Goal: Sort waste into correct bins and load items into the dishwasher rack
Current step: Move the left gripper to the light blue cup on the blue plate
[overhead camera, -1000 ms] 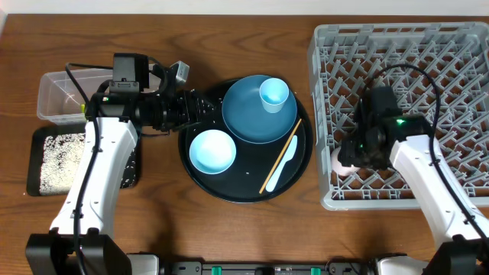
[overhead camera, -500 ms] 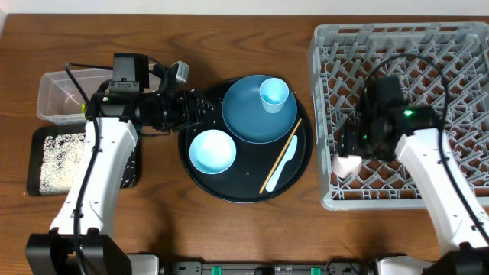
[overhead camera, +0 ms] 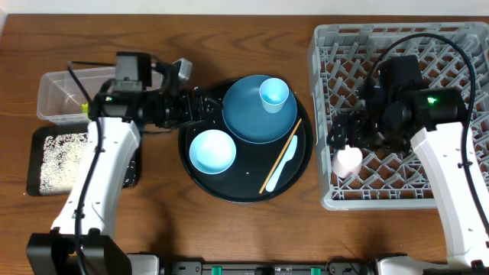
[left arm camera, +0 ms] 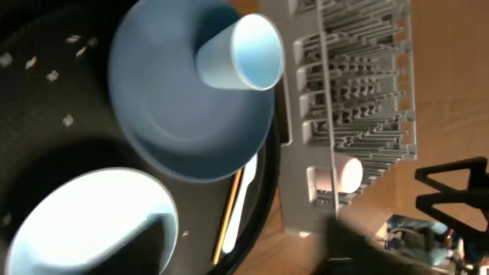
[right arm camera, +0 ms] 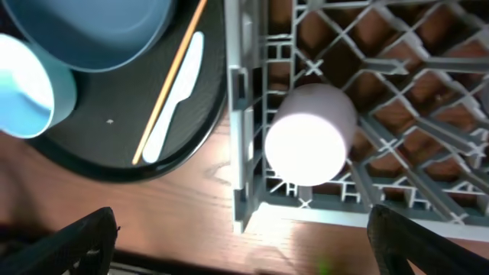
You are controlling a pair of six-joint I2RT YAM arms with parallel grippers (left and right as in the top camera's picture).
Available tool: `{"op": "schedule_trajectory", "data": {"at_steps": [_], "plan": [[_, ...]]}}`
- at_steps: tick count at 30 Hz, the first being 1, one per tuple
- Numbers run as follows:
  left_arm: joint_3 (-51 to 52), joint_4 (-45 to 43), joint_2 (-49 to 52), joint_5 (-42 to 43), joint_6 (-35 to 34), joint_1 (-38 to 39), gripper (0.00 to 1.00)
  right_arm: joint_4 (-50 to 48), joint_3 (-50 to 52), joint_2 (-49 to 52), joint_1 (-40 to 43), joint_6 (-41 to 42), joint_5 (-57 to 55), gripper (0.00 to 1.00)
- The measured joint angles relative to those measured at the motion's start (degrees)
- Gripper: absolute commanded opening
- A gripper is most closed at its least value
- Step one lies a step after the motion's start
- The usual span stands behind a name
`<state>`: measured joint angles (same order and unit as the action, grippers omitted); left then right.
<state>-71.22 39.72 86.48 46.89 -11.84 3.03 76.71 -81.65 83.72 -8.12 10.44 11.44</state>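
1. Grey dish rack, one, on the right side of the wooden table.
2. One white cup stands upside down in the rack's front-left corner, just inside the wall.
3. Right gripper hovers above that cup. Its fingers are spread wide, with nothing between them and no contact with the cup.
4. Black round tray, one, at table centre. It carries one blue plate, one light-blue bowl, one chopstick and one white plastic knife.
5. One light-blue cup stands on the plate. The chopstick and knife lie side by side, slanted, right of the bowl.
6. Left gripper sits at the tray's left rim, beside the plate. Jaw spread cannot be told, and no grasp is visible.
7. Two bins far left: one clear tub, and in front of it one black tray of white grains.
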Motion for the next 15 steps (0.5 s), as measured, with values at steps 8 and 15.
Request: {"op": "schedule_trajectory", "data": {"at_steps": [8,15], "plan": [[0.00,-7.34,0.00,-12.28,-6.64,10.19,0.45,0.07,0.00,0.00,0.00,-0.26,0.87,0.90],[0.00,-13.35,0.61,-29.05,-13.73,19.58,0.46,1.73,0.00,0.00,0.00,-0.24,-0.68,0.90]]}}
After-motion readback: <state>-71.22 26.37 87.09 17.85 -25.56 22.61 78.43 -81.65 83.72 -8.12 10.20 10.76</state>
